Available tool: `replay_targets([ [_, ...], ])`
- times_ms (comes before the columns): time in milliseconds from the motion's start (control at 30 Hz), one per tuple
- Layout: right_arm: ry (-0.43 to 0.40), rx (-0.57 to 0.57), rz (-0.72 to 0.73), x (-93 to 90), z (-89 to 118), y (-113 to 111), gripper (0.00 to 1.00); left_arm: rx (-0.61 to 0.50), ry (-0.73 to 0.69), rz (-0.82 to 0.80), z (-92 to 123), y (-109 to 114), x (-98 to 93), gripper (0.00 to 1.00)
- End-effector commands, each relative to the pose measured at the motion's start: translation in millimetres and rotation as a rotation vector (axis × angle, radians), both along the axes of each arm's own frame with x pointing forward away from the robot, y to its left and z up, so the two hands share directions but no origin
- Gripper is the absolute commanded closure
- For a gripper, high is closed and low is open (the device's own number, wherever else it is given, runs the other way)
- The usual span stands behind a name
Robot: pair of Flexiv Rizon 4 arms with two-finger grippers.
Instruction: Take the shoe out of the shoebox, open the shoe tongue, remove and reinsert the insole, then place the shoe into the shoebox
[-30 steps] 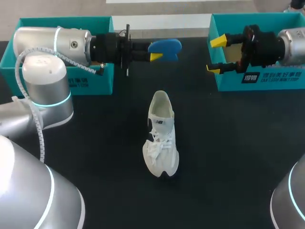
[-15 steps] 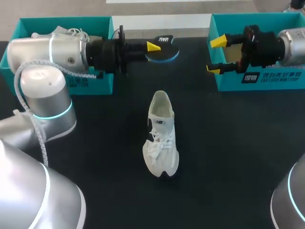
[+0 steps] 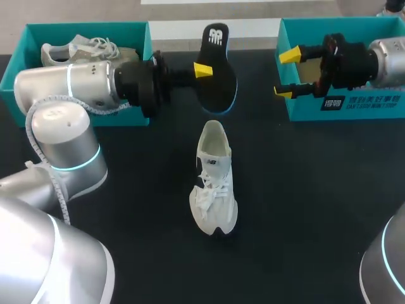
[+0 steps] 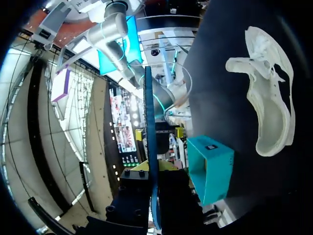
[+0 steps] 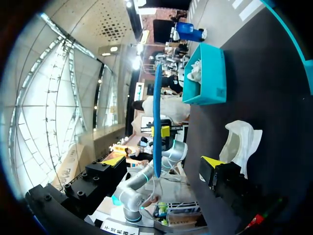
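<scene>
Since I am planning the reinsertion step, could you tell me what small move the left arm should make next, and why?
Probably hold the insole up, nearly still, for the open right gripper to take: the left gripper holds it in the air just beyond the white shoe's heel end, with nothing between them.

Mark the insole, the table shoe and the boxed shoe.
insole [image 3: 218,79]: head view, black top face.
white shoe [image 3: 207,197]: head view, laces.
boxed shoe [image 3: 69,50]: head view, side of upper.

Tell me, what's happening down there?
Left claw shut on insole, above table. Right claw open, empty. White shoe on table; nothing between it and insole.
</scene>
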State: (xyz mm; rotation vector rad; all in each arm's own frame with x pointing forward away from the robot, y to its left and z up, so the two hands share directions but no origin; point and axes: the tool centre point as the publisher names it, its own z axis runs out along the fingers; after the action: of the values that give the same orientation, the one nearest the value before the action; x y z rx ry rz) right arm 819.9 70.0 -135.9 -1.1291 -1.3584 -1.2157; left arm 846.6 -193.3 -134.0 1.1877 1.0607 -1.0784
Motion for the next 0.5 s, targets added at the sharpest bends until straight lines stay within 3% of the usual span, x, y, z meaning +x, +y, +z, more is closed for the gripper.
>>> replay_targets([
  [33,0.001,-0.002,-0.002,0.0,0.1,1.5,0.0,0.032,-0.054,0.012,-0.4,-1.1,5.7,1.0],
  [333,-0.031,-0.016,-0.005,0.4,-0.4,15.1,0.0,0.045,0.012,0.044,-8.4,-10.4,12.5,1.0],
  [500,-0.049,-0.016,0.01,1.3,-2.5,27.7,0.0,0.064,0.023,0.066,-12.0,-26.3,20.7,1.0],
])
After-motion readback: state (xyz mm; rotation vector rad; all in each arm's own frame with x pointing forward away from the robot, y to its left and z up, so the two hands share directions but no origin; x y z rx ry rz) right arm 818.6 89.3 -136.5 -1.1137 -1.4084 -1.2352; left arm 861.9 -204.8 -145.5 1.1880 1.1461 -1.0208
